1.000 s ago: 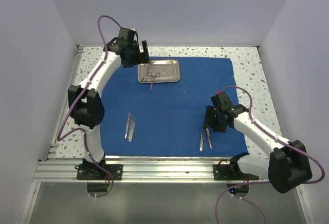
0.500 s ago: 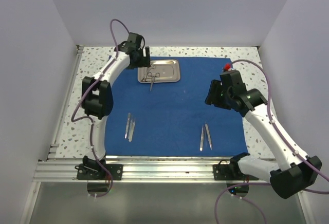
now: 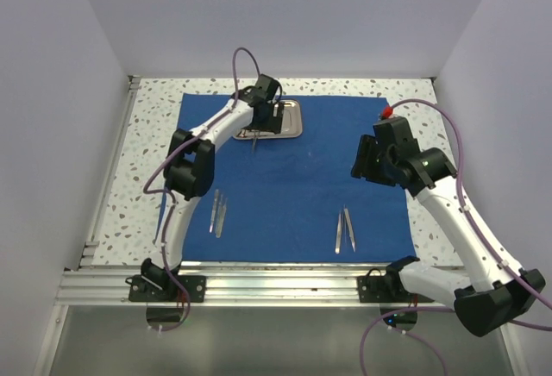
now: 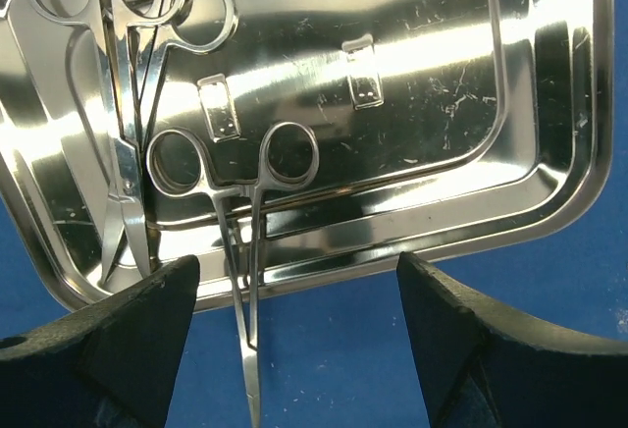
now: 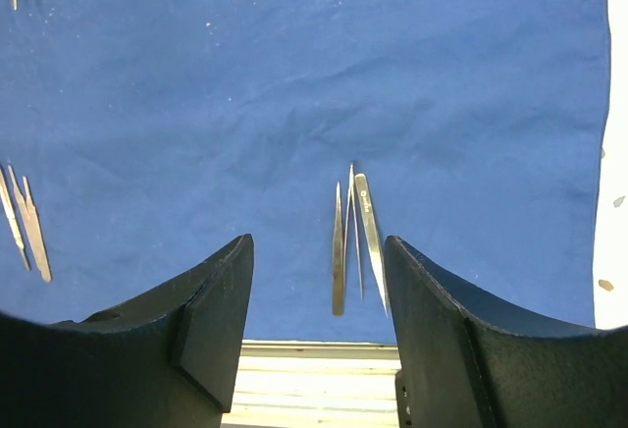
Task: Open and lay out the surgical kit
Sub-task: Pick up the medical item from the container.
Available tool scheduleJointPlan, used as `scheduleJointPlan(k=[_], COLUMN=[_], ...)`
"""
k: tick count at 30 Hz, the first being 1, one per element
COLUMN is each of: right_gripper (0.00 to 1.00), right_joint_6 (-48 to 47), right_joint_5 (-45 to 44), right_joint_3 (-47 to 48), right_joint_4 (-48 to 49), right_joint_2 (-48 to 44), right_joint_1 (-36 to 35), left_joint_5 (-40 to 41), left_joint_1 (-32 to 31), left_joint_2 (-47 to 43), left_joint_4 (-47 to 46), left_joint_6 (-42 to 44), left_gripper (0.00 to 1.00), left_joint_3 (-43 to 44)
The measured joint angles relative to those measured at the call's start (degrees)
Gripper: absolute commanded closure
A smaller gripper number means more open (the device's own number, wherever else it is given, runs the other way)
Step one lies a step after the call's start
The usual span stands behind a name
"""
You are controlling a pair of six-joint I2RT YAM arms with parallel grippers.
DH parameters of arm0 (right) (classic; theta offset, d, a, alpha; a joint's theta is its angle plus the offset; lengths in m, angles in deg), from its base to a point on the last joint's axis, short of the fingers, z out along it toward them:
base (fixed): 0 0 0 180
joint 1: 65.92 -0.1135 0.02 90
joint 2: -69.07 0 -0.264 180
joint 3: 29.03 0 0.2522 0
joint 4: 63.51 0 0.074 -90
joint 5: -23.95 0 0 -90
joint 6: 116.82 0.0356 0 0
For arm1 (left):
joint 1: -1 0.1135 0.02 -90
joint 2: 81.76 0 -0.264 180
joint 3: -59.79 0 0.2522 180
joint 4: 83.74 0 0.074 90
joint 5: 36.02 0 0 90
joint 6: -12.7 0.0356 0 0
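Note:
The royal-blue cloth [image 3: 293, 178] lies spread flat on the table. The steel tray [image 3: 291, 120] sits at its far edge. My left gripper [image 3: 272, 119] is open and empty over the tray's near edge. In the left wrist view [image 4: 294, 349] ring-handled forceps [image 4: 250, 222] hang over the tray's rim [image 4: 471, 222] onto the cloth, and two more ring-handled tools [image 4: 128, 75] lie in the tray's left part. My right gripper [image 3: 366, 162] is open and empty above the cloth's right side. Below it [image 5: 319, 330] lie tweezers [image 5: 353, 232], near the front edge [image 3: 344, 229].
A second pair of tweezers [image 3: 216, 213] lies on the cloth's front left, also at the left edge of the right wrist view [image 5: 25, 222]. A metal rail [image 3: 276, 277] runs along the near table edge. White walls close in three sides. The speckled tabletop [image 3: 423, 117] borders the cloth.
My left gripper has swung right from the tray's left end to over the tray. My right gripper has risen from the right tweezers and moved back, leaving them on the cloth.

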Motion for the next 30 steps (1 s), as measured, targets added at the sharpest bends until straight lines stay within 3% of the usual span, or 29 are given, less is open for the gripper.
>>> scheduleJointPlan(k=[14,21,25,27,28,30], right_gripper=[0.41,0.41,0.41,0.41,0.41,0.41], right_joint_6=[-0.96,-2.49,-3.39,-3.87,-4.09,-4.66], right_joint_5=[-0.28,-0.26,-0.17,-0.02,0.07,0.17], right_joint_3=[0.00,0.00,0.00,0.00,0.00,0.00], right_joint_4=[-0.83,-0.83,-0.81,-0.79,-0.81,-0.79], right_joint_2=[-1.05,-0.92,-0.26,0.17,0.37,0.68], right_joint_1=[0.00,0.00,0.00,0.00,0.00,0.00], left_joint_5=[1.88,2.03,2.43,2.73,2.95,3.26], left_joint_1=[0.87,0.90,1.03,1.14,1.14,1.16], left_joint_2=[4.48,6.19,6.19,5.97,5.75,5.14], left_joint_4=[-0.31,0.72,0.72,0.20,-0.20,-1.14], left_joint_6=[-0.46,-1.88,-2.75,-3.23,-3.34,-3.98], left_gripper=[0.18,0.47,0.57,0.66,0.71,0.92], left_joint_3=[2.67,5.42,5.35,4.61,4.11,2.86])
